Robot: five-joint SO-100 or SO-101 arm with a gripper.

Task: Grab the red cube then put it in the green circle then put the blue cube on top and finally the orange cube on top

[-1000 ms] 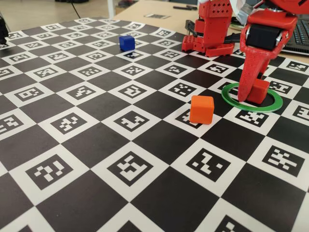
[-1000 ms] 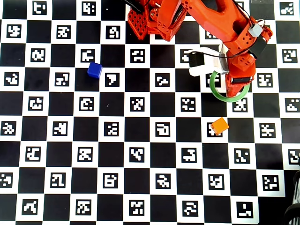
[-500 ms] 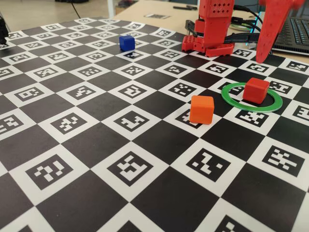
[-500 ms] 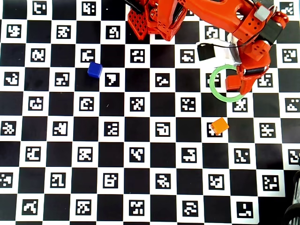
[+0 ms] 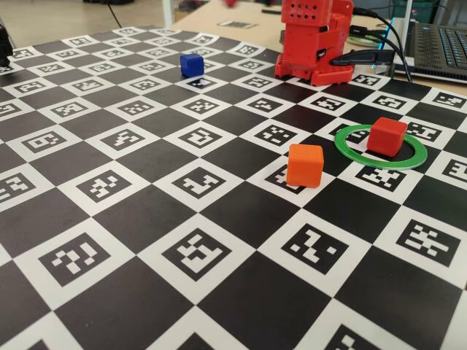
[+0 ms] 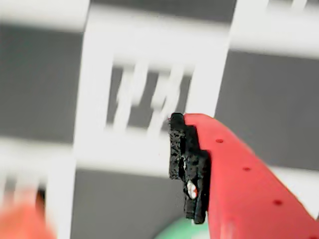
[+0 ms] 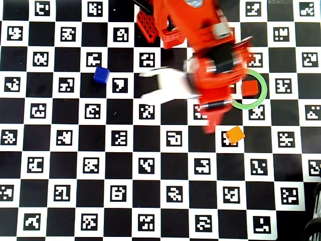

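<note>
The red cube (image 5: pixel 387 136) (image 7: pixel 250 88) sits alone inside the green circle (image 5: pixel 350 155) (image 7: pixel 246 107). The orange cube (image 5: pixel 305 165) (image 7: pixel 234 134) lies just outside the ring. Far off stands the blue cube (image 5: pixel 192 64) (image 7: pixel 101 75). My gripper (image 7: pixel 211 119) is a blurred red shape in the overhead view, left of the ring and above the orange cube; the fixed view does not show it. In the wrist view the gripper (image 6: pixel 99 199) is open with nothing in it: one black-padded finger (image 6: pixel 187 169) on the right, a blurred red shape at the bottom left, and a sliver of the green circle (image 6: pixel 174 234) below.
The arm's red base (image 5: pixel 314 44) (image 7: pixel 160 25) stands at the board's far edge. A laptop (image 5: pixel 438 44) and cables lie behind it. The checkerboard mat (image 5: pixel 146 219) with printed markers covers the table.
The gripper let go of the red cube in the ring, rose out of the fixed view and swung left in the overhead view. The cubes have not moved.
</note>
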